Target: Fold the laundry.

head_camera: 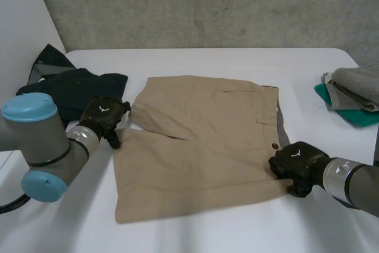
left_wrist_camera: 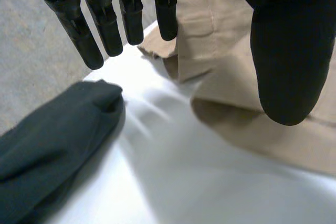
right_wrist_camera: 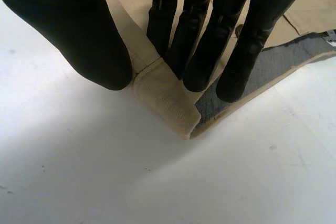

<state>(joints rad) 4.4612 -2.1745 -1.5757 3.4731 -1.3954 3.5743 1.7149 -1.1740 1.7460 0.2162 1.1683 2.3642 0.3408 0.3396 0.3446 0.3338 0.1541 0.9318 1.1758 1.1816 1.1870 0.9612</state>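
Tan shorts (head_camera: pixel 201 140) lie flat on the white table (head_camera: pixel 237 229), legs to the left and waistband to the right. My left hand (head_camera: pixel 103 117) hovers at the gap between the two leg hems, with straight fingers (left_wrist_camera: pixel 105 24) spread over bare table beside the tan cloth (left_wrist_camera: pixel 226 77), holding nothing. At the near end of the waistband is my right hand (head_camera: pixel 296 164). Its fingers (right_wrist_camera: pixel 210 35) and thumb pinch the waistband corner (right_wrist_camera: pixel 165 98), which is lifted and shows the grey lining.
A dark navy garment (head_camera: pixel 77 90) lies heaped at the table's left edge, close to my left hand (left_wrist_camera: pixel 47 150). Folded grey and green towels (head_camera: pixel 355 93) are stacked at the far right. A grey wall stands behind the table.
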